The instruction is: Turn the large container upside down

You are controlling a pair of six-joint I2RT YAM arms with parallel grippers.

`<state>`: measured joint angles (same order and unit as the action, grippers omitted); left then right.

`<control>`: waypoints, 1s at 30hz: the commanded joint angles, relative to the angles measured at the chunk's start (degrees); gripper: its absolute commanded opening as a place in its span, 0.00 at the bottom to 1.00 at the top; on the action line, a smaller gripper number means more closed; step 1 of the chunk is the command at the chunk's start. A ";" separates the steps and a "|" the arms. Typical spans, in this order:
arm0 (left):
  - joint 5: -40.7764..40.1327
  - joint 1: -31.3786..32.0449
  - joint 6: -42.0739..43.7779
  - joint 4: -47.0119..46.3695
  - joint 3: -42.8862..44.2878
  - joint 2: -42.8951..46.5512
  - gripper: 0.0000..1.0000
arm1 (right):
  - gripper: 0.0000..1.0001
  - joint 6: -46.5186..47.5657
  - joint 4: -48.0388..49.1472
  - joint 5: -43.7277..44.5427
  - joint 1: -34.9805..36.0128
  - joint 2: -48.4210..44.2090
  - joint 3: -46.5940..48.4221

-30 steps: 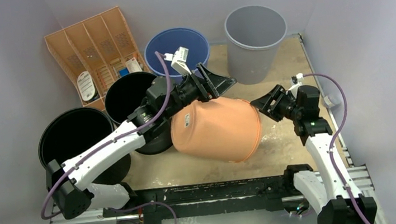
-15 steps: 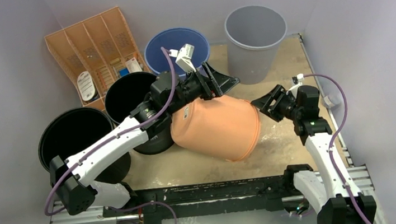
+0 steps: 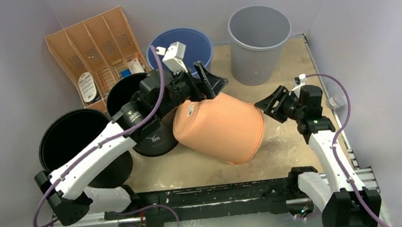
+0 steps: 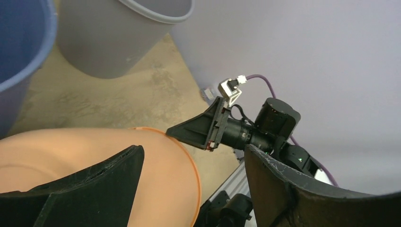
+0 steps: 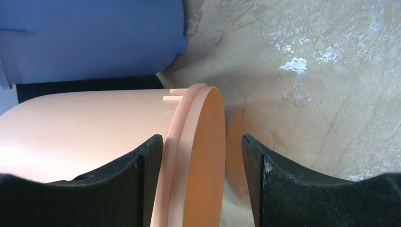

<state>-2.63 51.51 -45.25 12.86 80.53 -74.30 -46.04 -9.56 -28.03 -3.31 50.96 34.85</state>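
The large orange container (image 3: 220,128) lies on its side on the table, mouth towards the right. My left gripper (image 3: 211,82) is open and hovers just above the container's upper back side, near its base; in the left wrist view (image 4: 194,158) its left finger is over the orange container and its right finger is past the rim. My right gripper (image 3: 269,105) is open at the container's mouth. In the right wrist view (image 5: 203,146) its fingers stand on either side of the rim (image 5: 196,123), one outside the wall, one inside the mouth.
A blue bin (image 3: 179,44) and a grey bin (image 3: 260,32) stand behind the container. Two black bins (image 3: 79,139) (image 3: 128,96) stand to its left, one touching it. An orange divided organizer (image 3: 94,51) leans at the back left.
My left arm has drawn back to the left and its gripper has shifted left over the container. The container and my right gripper have barely moved.
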 commanded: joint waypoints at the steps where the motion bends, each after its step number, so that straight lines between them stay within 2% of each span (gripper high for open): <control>1: -6.93 -0.14 4.79 8.17 0.90 5.09 0.78 | 0.64 2.86 -0.11 -0.70 0.15 0.31 1.08; 5: -8.46 -0.35 4.82 12.58 -0.08 5.36 0.78 | 0.64 5.30 -1.34 0.60 0.15 0.83 2.60; 16: -3.27 -0.44 4.70 14.90 -0.70 3.54 0.78 | 0.64 7.78 -1.77 -0.51 0.15 3.06 2.80; 25: 4.12 -0.44 2.97 9.70 -1.23 1.17 0.78 | 0.64 7.48 -1.71 -0.05 0.15 2.87 1.35; 30: 7.94 -0.36 1.12 3.50 -2.48 -0.60 0.78 | 0.64 7.39 -1.49 -0.31 0.15 3.34 1.10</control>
<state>0.43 51.24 -42.48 23.53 78.87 -73.82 -39.48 -11.33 -28.01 -3.31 54.13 36.01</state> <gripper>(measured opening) 0.778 0.642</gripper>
